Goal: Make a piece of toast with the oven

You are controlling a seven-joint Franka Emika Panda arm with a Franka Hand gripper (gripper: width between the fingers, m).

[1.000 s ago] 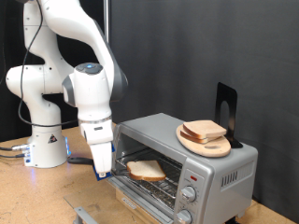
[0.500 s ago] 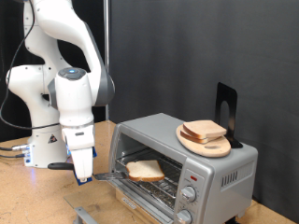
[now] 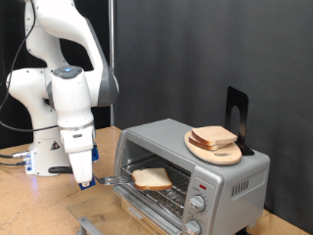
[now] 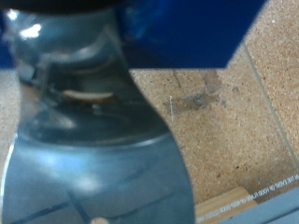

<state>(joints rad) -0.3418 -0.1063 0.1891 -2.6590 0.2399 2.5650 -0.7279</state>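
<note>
The piece of toast [image 3: 153, 178] lies on the rack inside the oven [image 3: 196, 166], ready for heating; the pincer [image 3: 85, 181] hangs just beside the open door, holding a metal spatula.

No legible text — only small upside-down print at the wrist view's lower right

- A big blurred blue-grey shape [image 4: 89, 131], glossy and curved, fills most of the frame's left and centre; it is the metal spatula.
- A dark blue block [image 4: 187, 28] spans the upper right.
- A speckled tan surface [image 4: 229, 131] shows at right.
- A pale wooden strip [image 4: 229, 201] sits at lower right.
</note>
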